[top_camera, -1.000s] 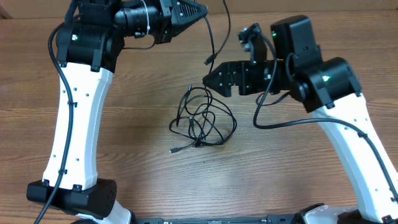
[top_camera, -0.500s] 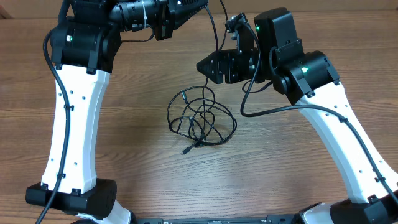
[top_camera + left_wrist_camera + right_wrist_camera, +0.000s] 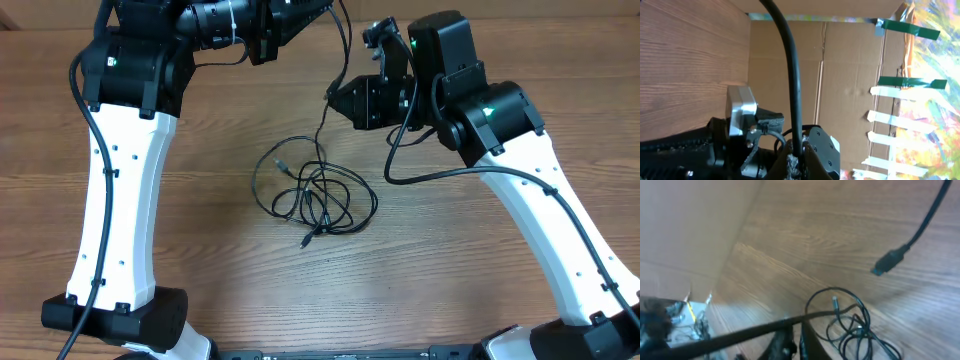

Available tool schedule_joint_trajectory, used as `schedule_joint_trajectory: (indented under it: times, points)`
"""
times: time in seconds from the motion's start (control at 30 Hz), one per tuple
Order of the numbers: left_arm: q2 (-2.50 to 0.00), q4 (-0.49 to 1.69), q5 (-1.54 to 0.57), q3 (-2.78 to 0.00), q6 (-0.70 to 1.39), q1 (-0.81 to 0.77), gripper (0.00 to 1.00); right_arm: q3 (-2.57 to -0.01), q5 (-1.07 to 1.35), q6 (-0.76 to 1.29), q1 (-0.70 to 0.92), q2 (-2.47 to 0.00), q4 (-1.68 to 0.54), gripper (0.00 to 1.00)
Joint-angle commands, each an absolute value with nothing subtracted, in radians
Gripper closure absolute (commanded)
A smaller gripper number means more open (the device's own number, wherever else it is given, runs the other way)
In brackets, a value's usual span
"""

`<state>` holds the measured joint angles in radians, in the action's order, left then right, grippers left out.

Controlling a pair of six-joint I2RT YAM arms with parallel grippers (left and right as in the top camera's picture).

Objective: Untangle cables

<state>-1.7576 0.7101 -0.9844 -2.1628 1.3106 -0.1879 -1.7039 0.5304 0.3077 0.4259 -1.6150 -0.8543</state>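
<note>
A loose tangle of thin black cables lies on the wooden table's middle, also seen in the right wrist view. One strand rises from it to my right gripper, which is shut on that strand; the strand crosses between the jaws. The cable goes on up to my left gripper at the table's far edge. In the left wrist view that gripper is shut on the black cable. A free plug end dangles above the table.
The wooden table stretches around the tangle. A cardboard wall stands behind the far edge. Both white arms frame the sides, the left arm and the right arm.
My right gripper has moved away and to the left and has shut on the raised strand. The tangle on the table has shifted and loosened slightly. My left gripper stays shut, high up.
</note>
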Motion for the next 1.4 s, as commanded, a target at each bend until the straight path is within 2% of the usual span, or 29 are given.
schedule_joint_trajectory:
  times: [0.0, 0.13, 0.17, 0.2, 0.23, 0.3, 0.4, 0.47, 0.83, 0.9, 1.0, 1.23, 1.37]
  points:
    - [-1.729, 0.707, -0.964, -2.191, 1.323, -0.189, 0.96, -1.702, 0.58, 0.318, 0.426, -1.622, -0.838, 0.96]
    - [-1.729, 0.707, -0.965, -2.191, 1.324, -0.189, 0.96, -1.703, 0.57, 0.318, 0.426, -1.622, -0.835, 0.96]
    - [-1.729, 0.707, -0.965, -2.191, 1.324, -0.189, 0.96, -1.703, 0.542, 0.318, 0.425, -1.622, -0.836, 0.91]
    - [-1.729, 0.707, -0.965, -2.191, 1.324, -0.189, 0.96, -1.703, 0.514, 0.318, 0.424, -1.622, -0.838, 0.74]
    - [-1.729, 0.706, -0.964, -2.191, 1.324, -0.189, 0.96, -1.703, 0.487, 0.318, 0.424, -1.622, -0.839, 0.62]
    - [-1.729, 0.706, -0.964, -2.191, 1.324, -0.189, 0.96, -1.703, 0.471, 0.314, 0.424, -1.622, -0.838, 0.46]
    - [-1.729, 0.706, -0.953, -2.191, 1.325, -0.189, 0.96, -1.703, 0.471, 0.296, 0.424, -1.622, -0.837, 0.34]
    - [-1.729, 0.706, -0.95, -2.191, 1.325, -0.189, 0.96, -1.703, 0.471, 0.283, 0.424, -1.622, -0.836, 0.33]
    - [-1.729, 0.705, -0.963, -2.191, 1.396, -0.189, 0.96, -1.702, 0.471, 0.284, 0.438, -1.634, -0.754, 0.36]
    - [-1.729, 0.706, -0.963, -2.191, 1.395, -0.189, 0.96, -1.703, 0.471, 0.284, 0.442, -1.637, -0.753, 0.43]
    - [-1.729, 0.705, -0.962, -2.191, 1.395, -0.189, 0.96, -1.702, 0.471, 0.284, 0.442, -1.637, -0.752, 0.62]
    - [-1.729, 0.706, -0.961, -2.191, 1.391, -0.189, 0.96, -1.702, 0.472, 0.292, 0.442, -1.637, -0.753, 0.96]
    - [-1.729, 0.707, -0.937, -2.191, 1.353, -0.189, 0.96, -1.703, 0.473, 0.346, 0.442, -1.637, -0.755, 0.96]
